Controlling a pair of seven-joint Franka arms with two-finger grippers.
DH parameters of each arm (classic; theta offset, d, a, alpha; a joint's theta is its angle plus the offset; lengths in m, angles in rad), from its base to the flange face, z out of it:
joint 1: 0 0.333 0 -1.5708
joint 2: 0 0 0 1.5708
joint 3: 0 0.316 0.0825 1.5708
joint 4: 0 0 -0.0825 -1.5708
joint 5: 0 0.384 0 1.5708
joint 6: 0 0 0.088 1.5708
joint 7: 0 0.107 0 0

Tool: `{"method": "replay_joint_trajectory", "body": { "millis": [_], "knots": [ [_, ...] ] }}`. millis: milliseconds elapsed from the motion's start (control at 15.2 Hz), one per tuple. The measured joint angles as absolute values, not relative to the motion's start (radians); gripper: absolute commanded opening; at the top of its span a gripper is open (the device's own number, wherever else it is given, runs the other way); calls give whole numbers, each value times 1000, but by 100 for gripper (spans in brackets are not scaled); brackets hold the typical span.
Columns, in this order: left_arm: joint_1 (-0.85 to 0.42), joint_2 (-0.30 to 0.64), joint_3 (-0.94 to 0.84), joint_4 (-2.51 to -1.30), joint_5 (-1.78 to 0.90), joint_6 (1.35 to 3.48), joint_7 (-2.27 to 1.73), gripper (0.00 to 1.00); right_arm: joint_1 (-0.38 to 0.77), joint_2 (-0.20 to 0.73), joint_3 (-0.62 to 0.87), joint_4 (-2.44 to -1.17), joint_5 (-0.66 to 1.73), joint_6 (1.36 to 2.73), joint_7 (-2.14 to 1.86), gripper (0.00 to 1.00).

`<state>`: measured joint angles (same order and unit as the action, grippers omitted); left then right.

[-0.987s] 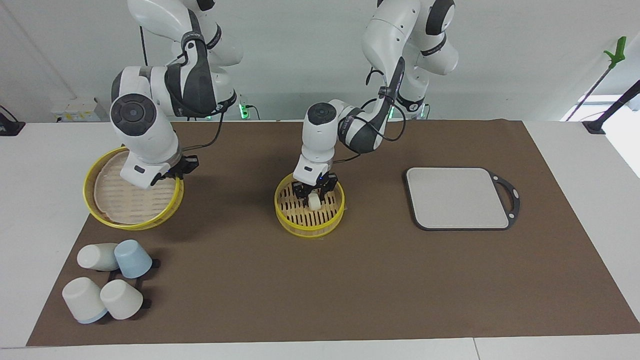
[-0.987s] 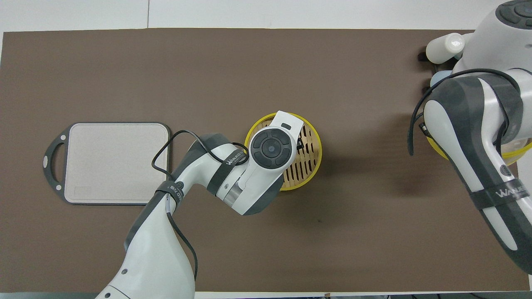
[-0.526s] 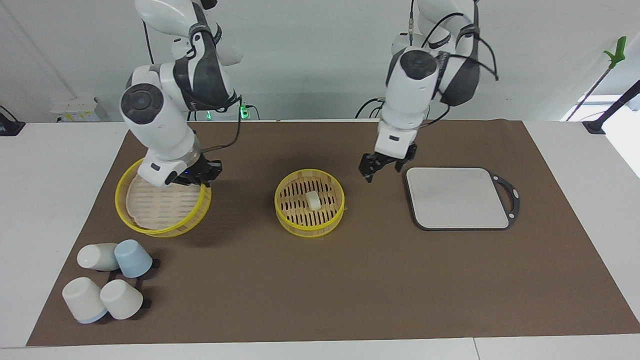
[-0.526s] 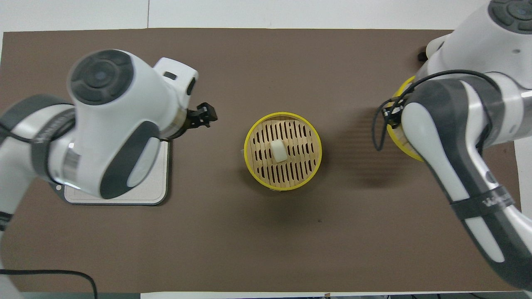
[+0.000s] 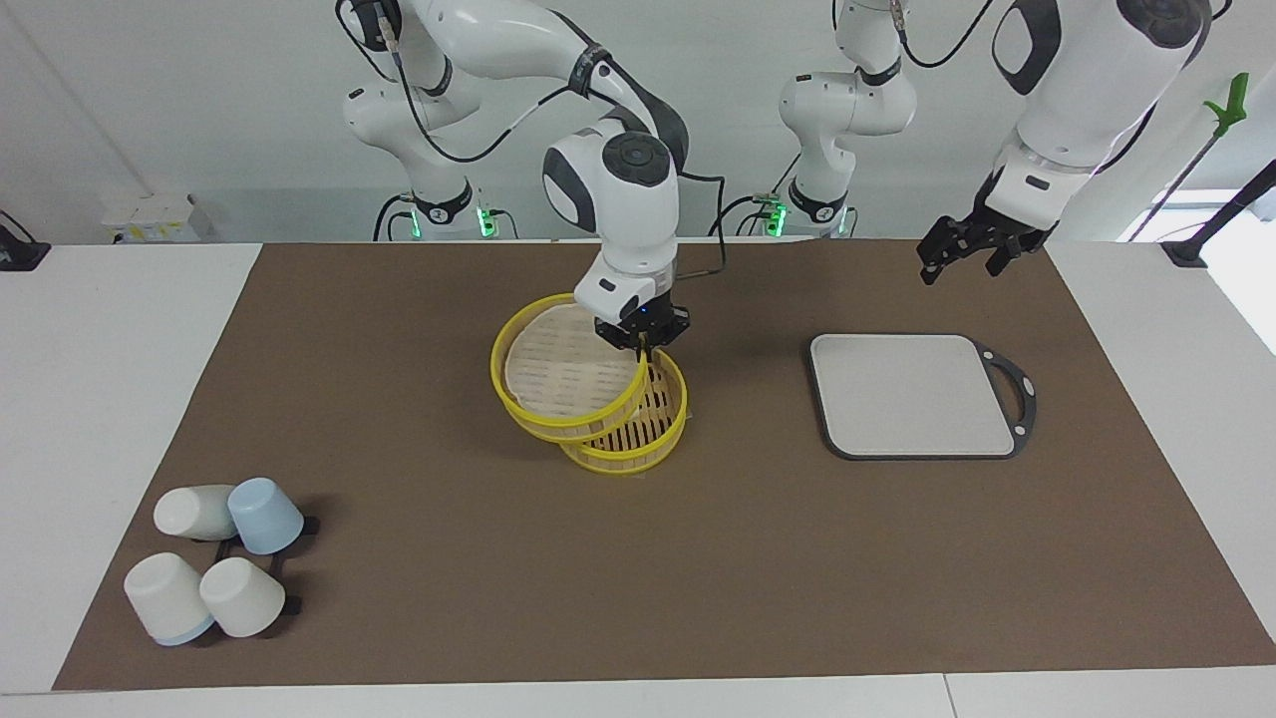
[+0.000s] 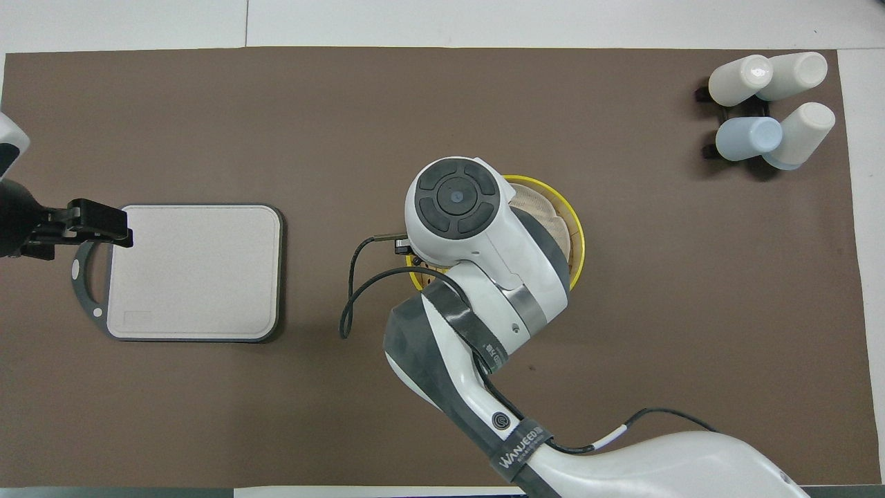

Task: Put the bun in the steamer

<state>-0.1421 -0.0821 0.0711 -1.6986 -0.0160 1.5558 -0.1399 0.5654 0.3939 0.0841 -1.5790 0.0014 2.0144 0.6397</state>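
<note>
The steamer stands at the mat's middle, its yellow rim and slatted bottom partly showing. My right gripper is shut on the rim of the steamer's pale, yellow-rimmed lid and holds it tilted over the basket. The lid covers most of the basket. The bun is hidden under the lid. In the overhead view the right arm covers the basket, and only part of the lid shows. My left gripper is open, empty and raised over the mat at the left arm's end; it also shows in the overhead view.
A grey rectangular board with a dark handle lies toward the left arm's end; it also shows in the overhead view. Several upturned cups stand on a rack at the right arm's end, farther from the robots, also seen from overhead.
My right gripper has carried the lid from the right arm's end to over the steamer, hiding the bun. My left gripper has drawn back and up toward the left arm's end.
</note>
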Motion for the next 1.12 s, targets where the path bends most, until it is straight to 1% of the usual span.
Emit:
{"method": "replay_joint_trajectory", "body": {
  "millis": [132, 395, 789, 1118],
  "knots": [
    [-139, -101, 67, -1699, -16, 1533, -138, 100, 578, 424, 83, -1579, -1, 2061, 668, 0],
    [-135, -109, 67, -1700, -12, 1526, -114, 100, 581, 429, 82, -1579, -4, 2117, 684, 0],
    [-136, -89, 96, -1706, -10, 1537, -26, 100, 606, 450, 81, -1584, -4, 2184, 749, 0],
    [-140, -77, 107, -1703, -10, 1549, -14, 100, 620, 467, 77, -1585, -6, 2211, 760, 0]
  ]
}}
